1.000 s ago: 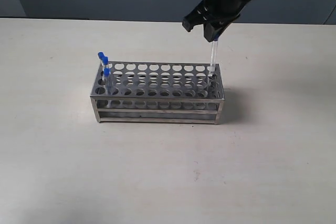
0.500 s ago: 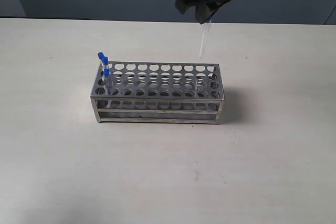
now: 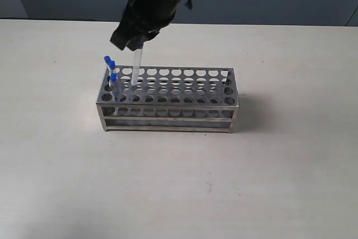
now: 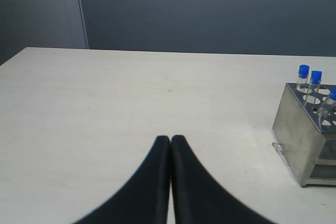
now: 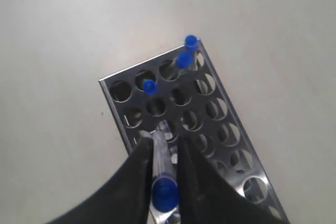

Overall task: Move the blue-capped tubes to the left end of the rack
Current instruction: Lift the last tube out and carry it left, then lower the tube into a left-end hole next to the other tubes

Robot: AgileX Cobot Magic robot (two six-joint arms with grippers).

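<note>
Mid-table, rack: steel, long side facing the exterior camera.
Right gripper: clamped on fourth blue-capped tube, upright, tip over holes near left end.
Left gripper: fingers pressed together, empty.
Seated blue-capped tubes: three, rack's left end.

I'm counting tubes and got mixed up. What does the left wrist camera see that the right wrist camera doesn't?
Only the left wrist view shows the shut black left gripper, holding nothing, and a dark grey wall. Only the right wrist view shows the black right gripper pinching a fourth thin clear blue-capped tube over the shiny steel rack. Both show that rack with three blue-capped tubes standing at one end, on the pale table.
</note>
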